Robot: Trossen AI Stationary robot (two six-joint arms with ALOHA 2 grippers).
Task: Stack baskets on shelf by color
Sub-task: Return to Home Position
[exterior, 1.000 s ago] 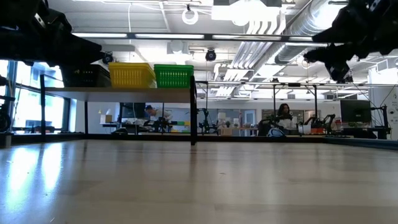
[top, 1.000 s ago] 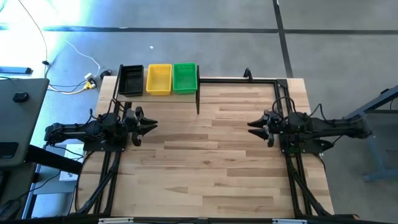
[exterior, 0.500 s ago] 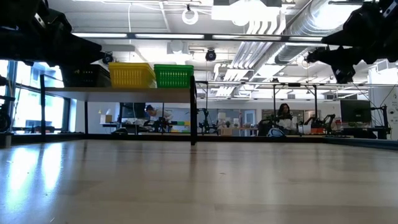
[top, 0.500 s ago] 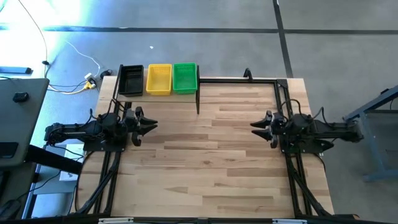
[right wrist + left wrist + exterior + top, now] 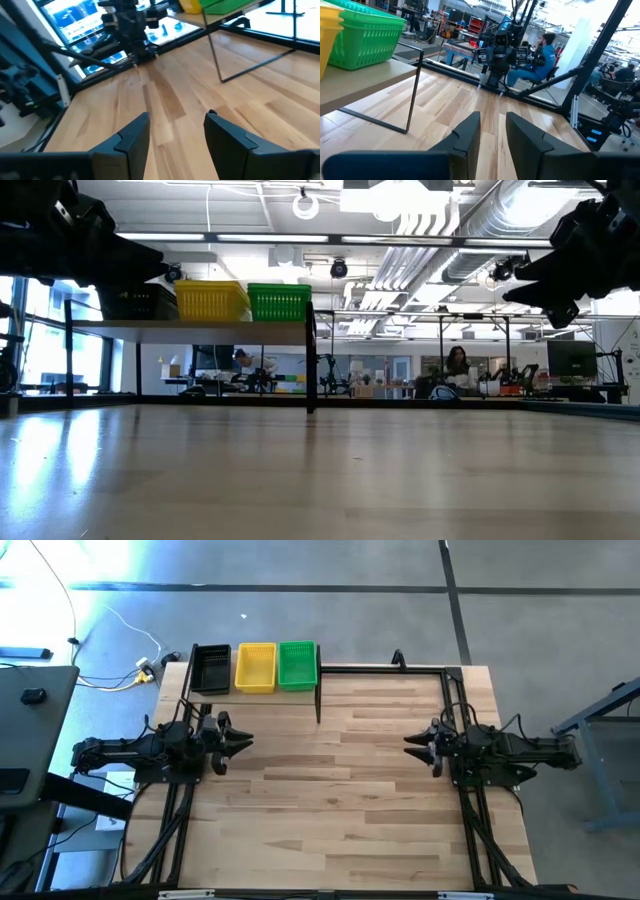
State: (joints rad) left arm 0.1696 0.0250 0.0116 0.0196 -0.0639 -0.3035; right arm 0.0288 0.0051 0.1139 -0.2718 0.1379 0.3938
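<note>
At the table's far left corner: shelf (image 5: 200,332), one pale board on a thin black frame, raised above the plank table (image 5: 340,800).

On the shelf, one row, side by side, counted from the table's left edge inward: black baskets (image 5: 210,668); yellow baskets (image 5: 255,668); green baskets (image 5: 297,666). Each colour keeps to its own spot, neighbours just beside one another, green at the shelf's inner end next to the frame's leg. All sit upright, open side up. How many are nested in each spot cannot be told.

Left gripper (image 5: 243,741): over the table's left side, held clear of the planks, pointing toward the table's middle. Its fingers (image 5: 468,132) are parted by a narrow gap, nothing between them. Nearer the shelf than the other gripper, not touching it.

Right gripper (image 5: 410,745): over the table's right side, level with the left one and facing it, held clear of the planks. Its fingers (image 5: 131,136) are parted more widely, nothing between them. Well apart from the shelf.

Beyond the table, seen from the left wrist: a seated person (image 5: 542,55) in a blue top, among workshop benches.
</note>
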